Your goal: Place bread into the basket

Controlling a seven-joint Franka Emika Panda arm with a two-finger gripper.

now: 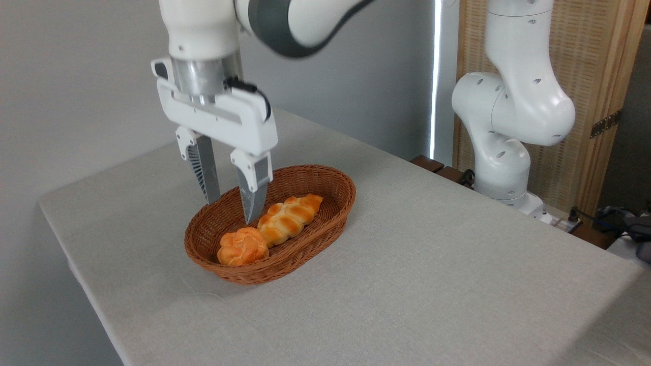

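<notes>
One fixed camera view shows a table [457,284] covered in pale grey cloth, with an oval brown wicker basket [325,185] standing on it left of centre. Two baked items lie inside the basket. The bread [242,247], a small round knotted bun with a glossy golden-orange crust, sits at the near-left end of the basket, close against the wicker wall. Just beside it, toward the far-right end, lies an elongated braided loaf [290,217]; the two appear to touch or nearly touch where their ends meet.

The gripper [233,211] hangs from a white arm [285,20] that enters from the top of the frame, and it points straight down over the near-left part of the basket. Its two ridged grey fingers [253,195] are spread apart, with a clear gap between them, and nothing is held between the fingers. The left fingertip appears in front of the basket's far-left rim; the right fingertip ends above the basket interior, just above and behind the bun and next to the near end of the braided loaf. Neither fingertip appears to touch the bun.

At the right, beyond the table edge, the arm's white base column [503,152] rises in front of a wooden screen [595,91] with woven panels. A plain grey wall [76,76] fills the background to the left.
</notes>
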